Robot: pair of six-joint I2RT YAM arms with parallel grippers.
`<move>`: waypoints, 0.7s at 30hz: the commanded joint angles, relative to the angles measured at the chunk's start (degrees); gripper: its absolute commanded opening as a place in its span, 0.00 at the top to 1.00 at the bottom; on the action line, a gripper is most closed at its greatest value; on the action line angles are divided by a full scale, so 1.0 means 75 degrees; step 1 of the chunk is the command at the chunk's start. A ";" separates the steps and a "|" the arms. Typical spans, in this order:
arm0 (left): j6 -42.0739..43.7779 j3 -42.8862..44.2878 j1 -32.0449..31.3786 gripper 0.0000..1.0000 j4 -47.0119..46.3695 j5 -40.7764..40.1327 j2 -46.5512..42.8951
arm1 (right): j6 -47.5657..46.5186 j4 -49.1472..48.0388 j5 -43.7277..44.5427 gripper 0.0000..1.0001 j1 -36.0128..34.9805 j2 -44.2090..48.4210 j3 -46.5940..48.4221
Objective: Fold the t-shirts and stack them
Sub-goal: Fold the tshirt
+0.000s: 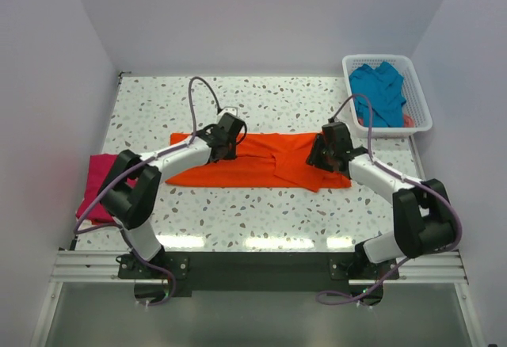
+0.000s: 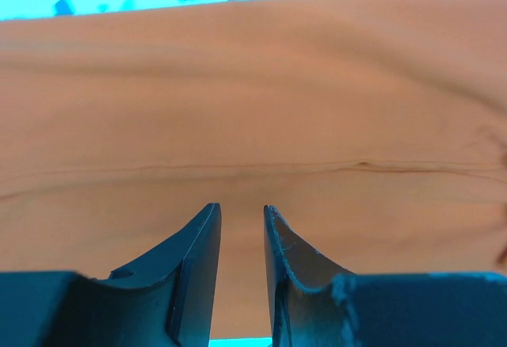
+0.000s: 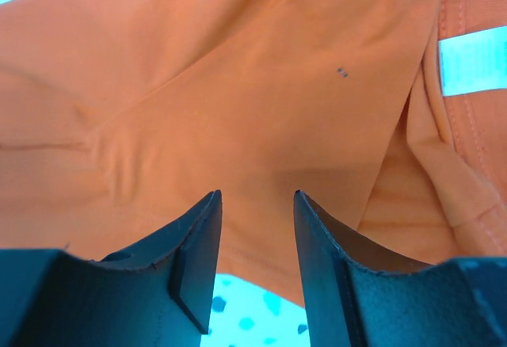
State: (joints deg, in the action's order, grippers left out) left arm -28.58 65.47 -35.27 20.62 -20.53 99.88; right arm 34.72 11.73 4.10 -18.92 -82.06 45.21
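You are working on the orange t-shirt, which is lying in the middle of the speckled surface as a long band running left to right. Its cloth is doubling over itself, with creases and overlapping flaps near the centre. Your left end effector is sitting over the left part of that band, toward its far edge. In the left wrist view its fingers are standing a little apart with nothing between them. Flat orange cloth is filling nearly the whole view beyond the tips, and a strip of surface is showing along the top. Your right end effector is sitting over the right end of the band. In the right wrist view its jaws are standing somewhat wider apart, also gripping nothing, and they are pointing at a folded flap of the cloth. A white label is showing at the right of that view, beside a stitched seam. Whether either set of tips is touching the cloth, you cannot tell from these views. The pink t-shirt is lying folded flat at the left edge of the surface, not far from the orange one. The teal t-shirt is lying crumpled in the white basket at the far right corner
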 commanded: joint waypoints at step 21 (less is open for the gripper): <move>-0.2080 -0.2928 -0.0498 0.80 -0.0862 0.0767 -0.1222 | -0.1710 0.1799 0.0767 0.52 -0.0009 -0.6034 0.6386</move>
State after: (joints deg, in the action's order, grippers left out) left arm -37.15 47.22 -35.92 15.14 -19.68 92.36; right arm 26.85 20.58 10.83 -19.07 -119.50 84.64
